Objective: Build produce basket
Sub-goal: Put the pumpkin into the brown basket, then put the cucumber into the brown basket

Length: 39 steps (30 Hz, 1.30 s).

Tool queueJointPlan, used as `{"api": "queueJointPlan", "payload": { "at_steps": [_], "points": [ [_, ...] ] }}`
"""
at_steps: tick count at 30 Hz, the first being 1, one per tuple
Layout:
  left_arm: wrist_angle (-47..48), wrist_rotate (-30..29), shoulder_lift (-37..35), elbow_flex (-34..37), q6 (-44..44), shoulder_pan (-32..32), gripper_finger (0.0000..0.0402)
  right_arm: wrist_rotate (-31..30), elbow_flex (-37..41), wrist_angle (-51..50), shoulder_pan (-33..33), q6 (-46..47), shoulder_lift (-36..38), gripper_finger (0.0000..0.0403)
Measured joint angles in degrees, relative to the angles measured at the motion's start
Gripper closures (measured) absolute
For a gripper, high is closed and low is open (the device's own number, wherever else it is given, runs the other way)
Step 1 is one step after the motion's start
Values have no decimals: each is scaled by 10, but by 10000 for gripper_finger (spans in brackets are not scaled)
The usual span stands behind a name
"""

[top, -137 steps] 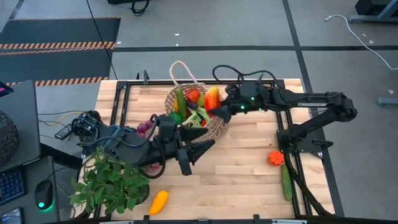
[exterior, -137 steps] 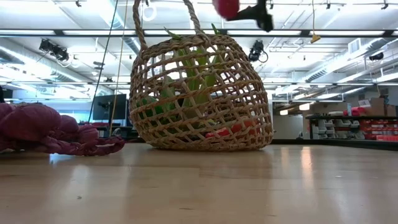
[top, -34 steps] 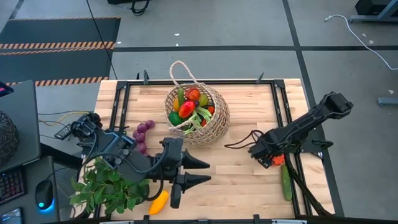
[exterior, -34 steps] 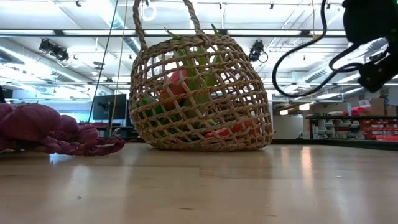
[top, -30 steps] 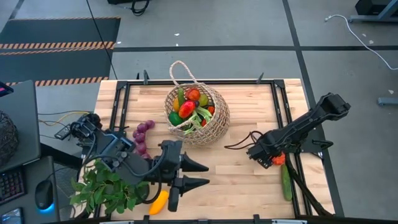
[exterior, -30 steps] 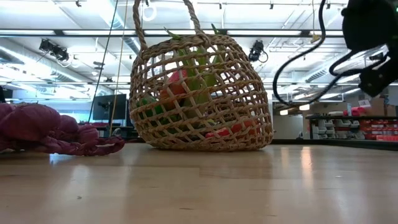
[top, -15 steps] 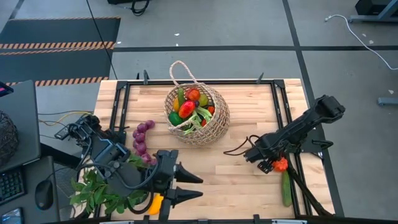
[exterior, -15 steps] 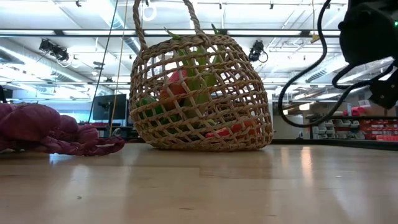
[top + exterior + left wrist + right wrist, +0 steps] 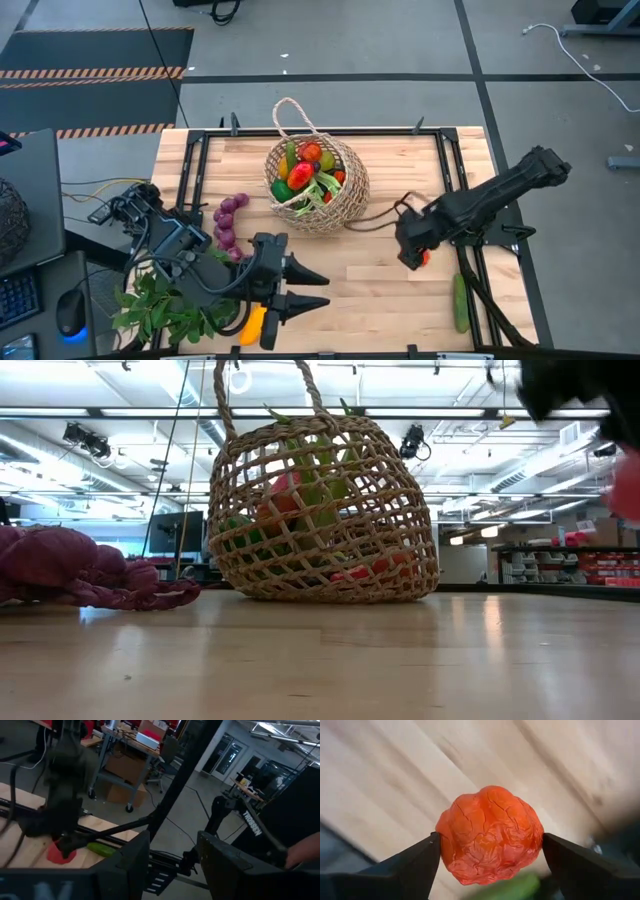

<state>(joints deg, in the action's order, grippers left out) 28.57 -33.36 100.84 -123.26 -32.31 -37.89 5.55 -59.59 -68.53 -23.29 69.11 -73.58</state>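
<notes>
The tan woven basket (image 9: 320, 190) stands on the table's far middle, with several pieces of produce (image 9: 305, 170) inside; the low view shows the basket (image 9: 325, 510) resting on its base. My right gripper (image 9: 414, 250) hangs above the table right of the basket, shut on an orange-red lumpy fruit (image 9: 490, 835). My left gripper (image 9: 305, 290) is open and points level toward the right, above the near left; its fingers (image 9: 125, 865) hold nothing. Purple grapes (image 9: 228, 220), a yellow squash (image 9: 252, 326) and a green cucumber (image 9: 460, 300) lie on the table. My right gripper pinches the orange-red fruit by two opposite sides (image 9: 445, 845) between its two fingers (image 9: 420, 862). The fingers come from above and point down. The fruit is lifted clear of the table, which shows blurred far below it.
A leafy potted plant (image 9: 170, 305) stands at the near left corner, under my left arm. A black metal frame (image 9: 455, 180) runs along the table's edges. A purple heap (image 9: 80, 570) lies left of the basket in the low view. Bare wood (image 9: 370, 290) lies between the two grippers.
My right gripper, shut on the orange-red fruit near the table's right edge, has come down and shifted away from the basket. The fruit has come up off the table and now hangs clear in the fingers.
</notes>
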Motion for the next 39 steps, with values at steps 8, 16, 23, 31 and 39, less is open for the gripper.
{"api": "queueJointPlan", "payload": {
  "at_steps": [8, 16, 23, 31, 39],
  "points": [
    [-1, -14, -2, 0, 0, 29, 230, -210, -160, 80, 39, -113, 27, 55],
    [-14, -18, -2, 0, 1, 65, 230, -226, -224, 232, 142, -305, -7, 55],
    [-42, -17, -2, 0, 0, 67, 230, -189, -228, 325, 215, -402, -33, 55],
    [-44, -19, -2, 0, 0, 82, 230, -178, -228, 339, 260, -477, -66, 49],
    [-43, -20, -2, 0, 0, 97, 230, -129, -228, 338, 291, -490, -74, 8]
  ]
}}
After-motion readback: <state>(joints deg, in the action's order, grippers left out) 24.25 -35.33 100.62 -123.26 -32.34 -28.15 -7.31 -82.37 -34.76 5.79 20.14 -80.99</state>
